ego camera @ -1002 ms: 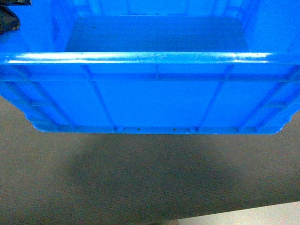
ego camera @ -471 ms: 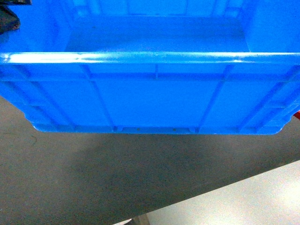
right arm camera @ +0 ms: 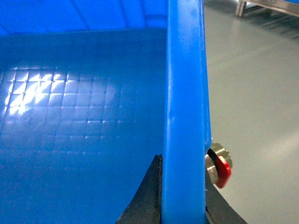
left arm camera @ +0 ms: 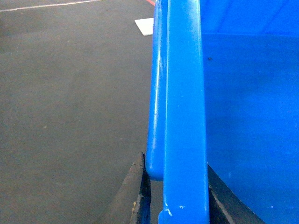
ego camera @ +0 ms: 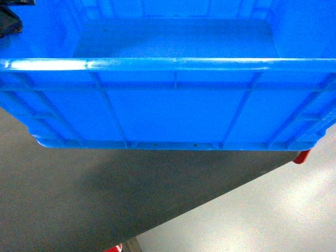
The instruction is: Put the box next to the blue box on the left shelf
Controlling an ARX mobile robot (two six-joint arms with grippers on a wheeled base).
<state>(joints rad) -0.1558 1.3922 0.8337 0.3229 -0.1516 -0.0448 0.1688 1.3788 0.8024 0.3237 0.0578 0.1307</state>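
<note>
The box (ego camera: 173, 105) fills the head view from 9 to 3 o'clock, above dark carpet (ego camera: 79, 199). The left gripper (left arm camera: 180, 196) clamps its left rim and the right gripper (right arm camera: 182, 196) its right rim, seemingly tight.

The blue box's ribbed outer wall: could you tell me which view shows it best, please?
The head view: the box shows its whole ribbed front wall. Both wrist views show only rim and smooth interior, each hand clamping a side wall.
</note>
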